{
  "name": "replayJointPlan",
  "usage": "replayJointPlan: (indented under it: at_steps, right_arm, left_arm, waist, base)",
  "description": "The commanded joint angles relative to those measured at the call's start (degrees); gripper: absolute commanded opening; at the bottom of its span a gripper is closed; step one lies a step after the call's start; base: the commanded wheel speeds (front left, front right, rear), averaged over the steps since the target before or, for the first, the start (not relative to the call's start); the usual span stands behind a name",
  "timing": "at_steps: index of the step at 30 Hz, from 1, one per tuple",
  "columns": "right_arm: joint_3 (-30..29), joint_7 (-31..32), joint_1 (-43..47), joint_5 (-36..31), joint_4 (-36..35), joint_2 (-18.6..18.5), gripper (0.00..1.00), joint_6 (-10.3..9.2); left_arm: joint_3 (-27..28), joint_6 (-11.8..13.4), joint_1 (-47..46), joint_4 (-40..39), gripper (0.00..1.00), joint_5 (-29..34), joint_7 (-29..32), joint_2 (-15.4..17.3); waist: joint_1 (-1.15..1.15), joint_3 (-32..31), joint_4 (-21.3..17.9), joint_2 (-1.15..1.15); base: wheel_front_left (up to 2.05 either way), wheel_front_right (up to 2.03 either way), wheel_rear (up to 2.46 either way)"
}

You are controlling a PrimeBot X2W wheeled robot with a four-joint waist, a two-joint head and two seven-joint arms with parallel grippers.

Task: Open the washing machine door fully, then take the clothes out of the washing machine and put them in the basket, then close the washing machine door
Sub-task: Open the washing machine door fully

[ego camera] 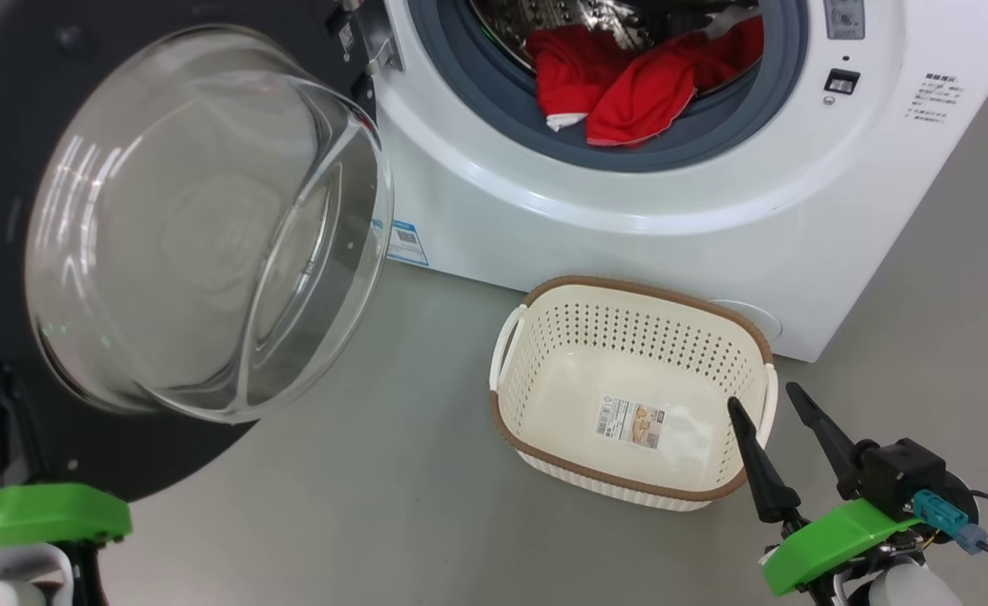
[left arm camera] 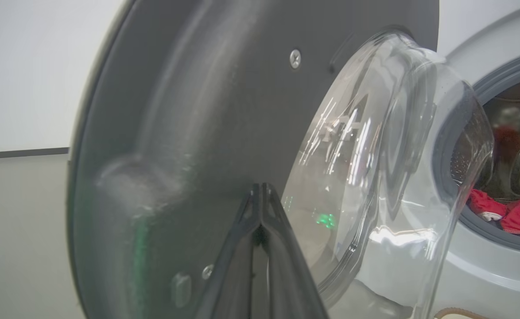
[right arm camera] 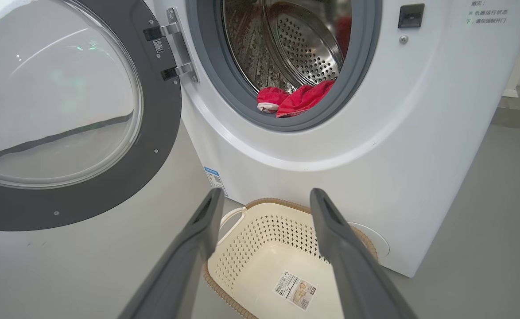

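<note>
The washing machine door (ego camera: 199, 227) stands swung wide to the left on its hinges (right arm camera: 176, 48), black rim and bulging glass bowl facing out into the room. And there are the clothes (ego camera: 629, 84), red with a flash of white trim, heaped at the front of the steel drum (right arm camera: 304, 48) and spilling onto the grey rubber ring (ego camera: 477, 84) at the mouth of the washing machine (ego camera: 629, 219). Down on the grey floor (ego camera: 376, 505), just in front of the machine's lower panel, sits the basket (ego camera: 645, 290), upright, its label sticker (ego camera: 629, 421) showing plainly on the bottom.

Over to the left gripper (left arm camera: 260, 188): fingers clenched tight together, nothing between them, tips up at the dark inner face of the door beside the glass. They look to be touching it, though the blur makes contact hard to call.

The right gripper (ego camera: 760, 396) is spread wide and carries nothing. It hovers at the basket's right end, fingers pointing towards the machine, with the basket framed between them in the right wrist view.
</note>
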Motion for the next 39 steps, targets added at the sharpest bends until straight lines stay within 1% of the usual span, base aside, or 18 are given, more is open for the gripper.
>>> replayJointPlan:
  at_steps: [1, 10, 11, 21, 28, 29, 30, 31, 32, 33, 34, 39]
  right_arm:
    - [1.9, -0.5, -2.4, -0.1, -1.3, -0.3, 1.00, 0.36]
    - [3.9, -0.5, -2.9, 0.2, -1.2, -1.0, 1.00, 0.36]
    - [3.9, -0.5, -2.9, 0.2, -1.2, -1.0, 1.00, 0.36]
    - [4.9, -0.5, -3.7, 0.4, -0.8, -2.2, 1.00, 0.36]
    - [5.3, -0.5, -4.4, 0.8, -0.4, -2.1, 1.00, 0.36]
    - [5.2, -0.5, -4.4, 0.8, -0.4, -2.0, 1.00, 0.36]
    - [5.1, -0.5, -4.5, 0.9, -0.3, -1.9, 1.00, 0.36]
    - [5.1, -0.5, -4.5, 0.9, -0.3, -1.7, 1.00, 0.36]
    - [5.1, -0.5, -4.6, 1.0, -0.3, -1.6, 1.00, 0.36]
    - [5.0, -0.5, -4.6, 1.1, -0.3, -1.4, 1.00, 0.36]
    - [5.0, -0.5, -4.6, 1.2, -0.3, -1.1, 1.00, 0.36]
    - [4.5, -0.5, -4.4, 1.3, -0.2, 0.0, 1.00, 0.36]
  left_arm:
    - [3.9, -0.1, -2.8, -0.4, 0.00, 1.1, -0.7, 2.2]
    - [9.9, -2.4, -5.5, 2.2, 0.00, 3.7, -0.7, 1.3]
    - [9.9, -2.4, -5.5, 2.2, 0.00, 3.7, -0.7, 1.3]
    - [15.7, -5.3, -7.9, 5.6, 0.00, 6.3, -0.7, 0.3]
    - [19.3, -6.1, -8.4, 4.5, 0.00, 8.5, -0.7, -1.0]
    - [19.8, -6.3, -8.4, 3.9, 0.05, 8.8, -0.7, -1.2]
    - [20.2, -6.5, -8.3, 3.4, 0.17, 9.1, -0.7, -1.5]
    - [20.6, -6.8, -8.2, 2.8, 0.33, 9.3, -0.7, -1.8]
    - [20.9, -7.2, -8.2, 2.2, 0.46, 9.3, -0.7, -2.2]
    - [21.3, -7.5, -8.0, 1.7, 0.76, 9.4, -0.7, -2.7]
    - [21.5, -7.8, -7.8, 1.0, 0.99, 9.4, -0.7, -3.0]
    - [22.1, -9.9, -6.8, -3.5, 1.00, 9.9, -0.7, -4.7]
  waist:
    - [0.00, 0.7, 0.2, 0.00]
    - [0.00, 2.0, -0.2, 0.00]
    - [0.00, 2.0, -0.2, 0.00]
    - [0.00, 2.9, -1.0, 0.00]
    - [0.00, 2.8, -1.7, 0.00]
    - [0.00, 2.7, -1.8, 0.00]
    - [0.00, 2.6, -1.9, 0.00]
    - [0.00, 2.4, -2.0, 0.00]
    - [0.00, 2.2, -2.1, 0.00]
    - [0.00, 2.0, -2.3, 0.00]
    - [0.00, 1.7, -2.5, 0.00]
    - [0.00, -0.3, -3.6, 0.00]
  base:
    - [0.00, 0.00, 0.00]
    - [0.00, 0.00, 0.00]
    - [0.00, 0.00, 0.00]
    - [0.00, 0.00, 0.00]
    - [0.00, 0.00, 0.00]
    - [0.00, 0.00, 0.00]
    - [0.00, 0.00, 0.00]
    - [0.00, 0.00, 0.00]
    - [0.00, 0.00, 0.00]
    - [0.00, 0.00, 0.00]
    - [0.00, 0.00, 0.00]
    - [0.00, 0.00, 0.00]
